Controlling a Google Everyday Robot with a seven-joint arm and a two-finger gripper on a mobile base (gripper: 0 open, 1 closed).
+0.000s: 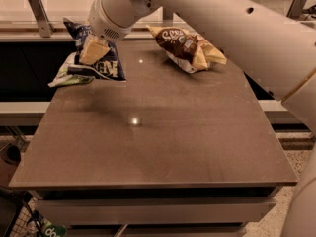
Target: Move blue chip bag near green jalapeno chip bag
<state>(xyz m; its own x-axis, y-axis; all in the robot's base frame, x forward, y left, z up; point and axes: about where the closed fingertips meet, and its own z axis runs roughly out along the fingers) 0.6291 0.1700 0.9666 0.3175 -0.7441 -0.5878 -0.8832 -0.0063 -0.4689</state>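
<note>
A brown tabletop (163, 147) lies bare up front. At its far left edge the green jalapeno chip bag (68, 76) lies flat, touching the blue chip bag (109, 68), which the gripper (93, 51) is releasing from above. Farther right lies a brown-and-yellow chip bag (187, 47).

Your light is warm and dim, from overhead: small glints on the bench (187, 132), soft shadow beneath the hand (94, 51) at 10 o'clock.
</note>
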